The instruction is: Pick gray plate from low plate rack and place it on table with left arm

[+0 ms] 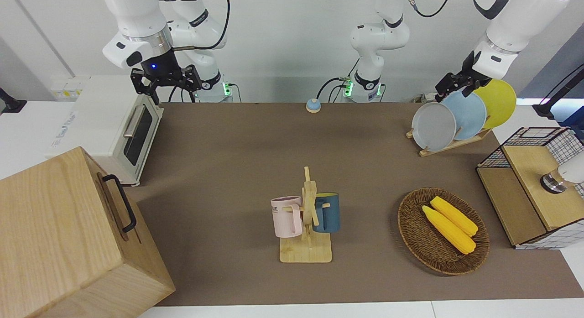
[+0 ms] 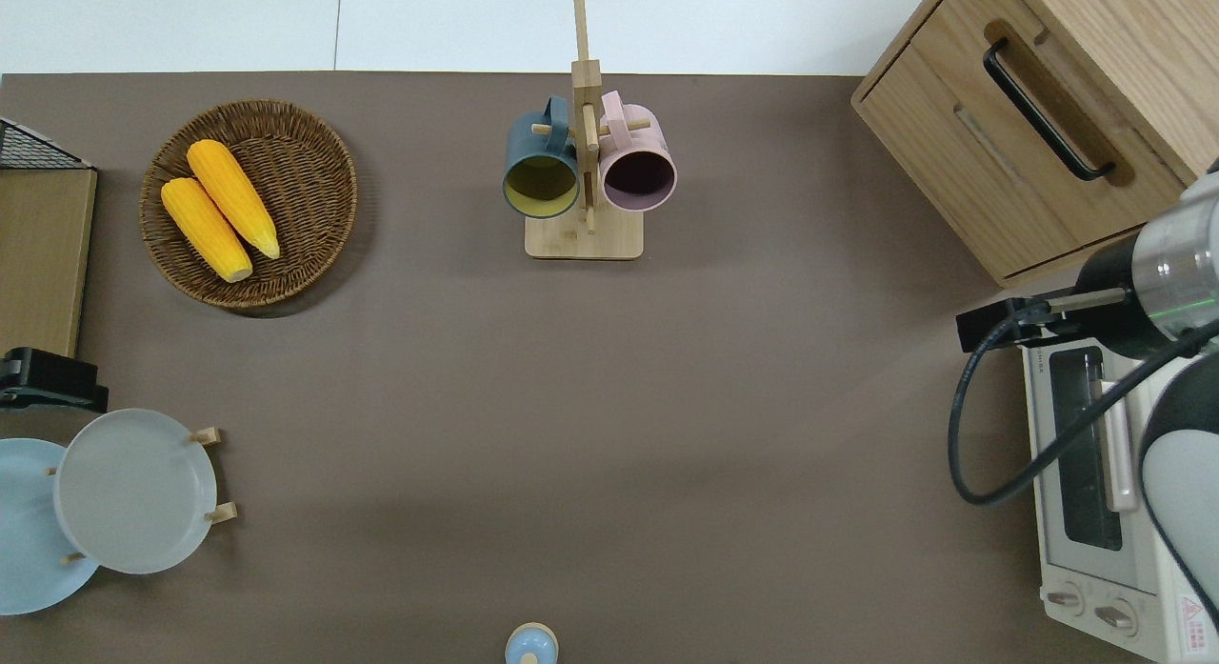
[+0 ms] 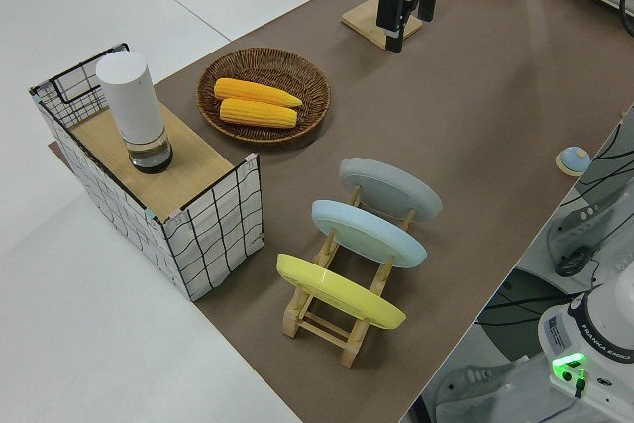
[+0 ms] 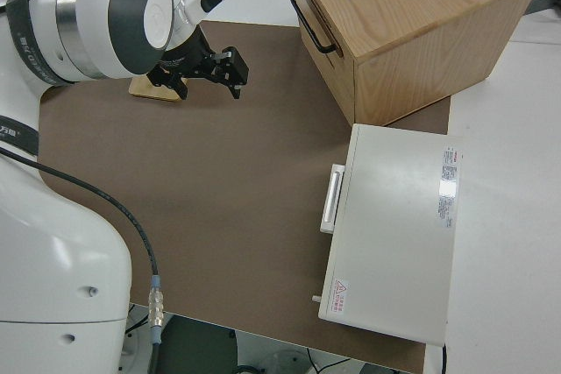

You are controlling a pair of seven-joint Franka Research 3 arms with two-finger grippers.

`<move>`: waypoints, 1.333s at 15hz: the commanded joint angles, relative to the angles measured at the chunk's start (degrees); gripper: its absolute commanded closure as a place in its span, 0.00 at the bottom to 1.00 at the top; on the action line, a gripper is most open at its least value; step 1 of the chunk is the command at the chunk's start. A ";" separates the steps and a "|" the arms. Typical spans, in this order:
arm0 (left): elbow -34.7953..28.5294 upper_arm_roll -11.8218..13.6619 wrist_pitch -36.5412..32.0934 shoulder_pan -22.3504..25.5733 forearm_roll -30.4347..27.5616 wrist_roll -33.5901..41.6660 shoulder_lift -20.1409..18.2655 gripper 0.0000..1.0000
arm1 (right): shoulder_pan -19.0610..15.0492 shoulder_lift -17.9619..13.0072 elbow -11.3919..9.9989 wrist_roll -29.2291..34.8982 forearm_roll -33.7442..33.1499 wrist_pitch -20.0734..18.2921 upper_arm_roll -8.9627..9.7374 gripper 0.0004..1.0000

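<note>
The gray plate (image 1: 433, 126) stands slanted in the low plate rack (image 1: 449, 147), in the slot nearest the table's middle; it also shows in the overhead view (image 2: 133, 492) and the left side view (image 3: 391, 188). A light blue plate (image 1: 470, 109) and a yellow plate (image 1: 499, 101) stand in the other slots. My left gripper (image 1: 451, 90) is open and empty in the air, over the table between the rack (image 2: 48, 383) and the basket. It touches no plate. The right arm is parked, its gripper (image 1: 166, 80) open. The brown table (image 1: 228, 163) bears everything.
A wooden mug stand (image 1: 308, 217) holds a pink and a blue mug. A wicker basket (image 1: 442, 229) holds two corn cobs. A wire-sided shelf (image 1: 534, 185) stands beside the rack. A toaster oven (image 1: 132, 135) and wooden drawer box (image 1: 68, 236) stand at the right arm's end.
</note>
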 commanded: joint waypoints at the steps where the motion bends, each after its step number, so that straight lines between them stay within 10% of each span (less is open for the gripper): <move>1: -0.23 0.53 -1.02 -1.28 1.88 -1.83 0.21 0.01 | -1.15 -0.15 0.51 0.69 -0.08 -0.81 0.98 0.02; 20: -11.31 0.53 4.60 -0.75 9.25 -1.77 -3.93 0.01 | -1.15 -0.07 0.51 0.69 -0.08 -0.81 0.98 0.02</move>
